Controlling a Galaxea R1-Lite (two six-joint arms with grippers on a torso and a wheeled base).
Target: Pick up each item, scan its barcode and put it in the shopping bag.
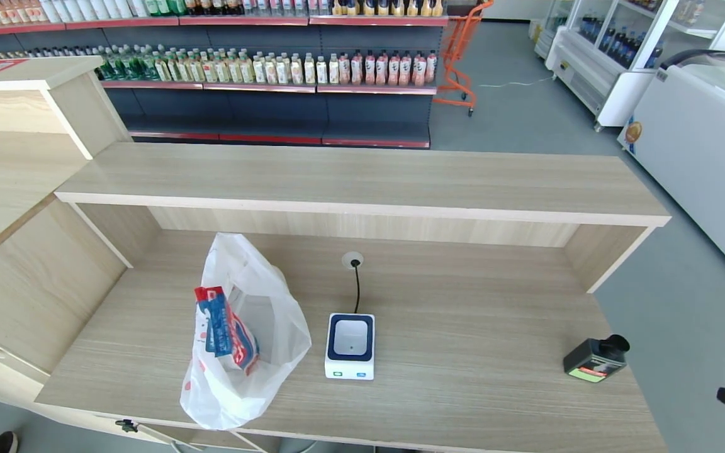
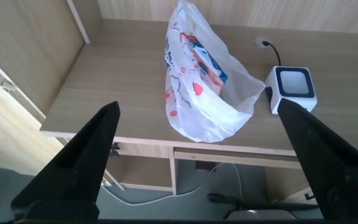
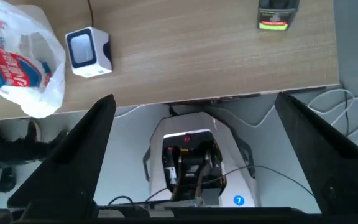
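Your pale wood-grain counter [image 1: 463,327] reads as laminate: matt, smooth, with fine lengthwise streaks. The thin white plastic shopping bag [image 1: 284,343] is translucent and crinkled, with a soft sheen. Through it you see the glossy red-and-blue printed packet [image 1: 227,330]. The white boxy plastic scanner [image 1: 350,368] has a smooth satin shell and a glassy window. The thin black cable [image 1: 357,286] is matt. The dark squat bottle [image 1: 595,360] looks like dull plastic.
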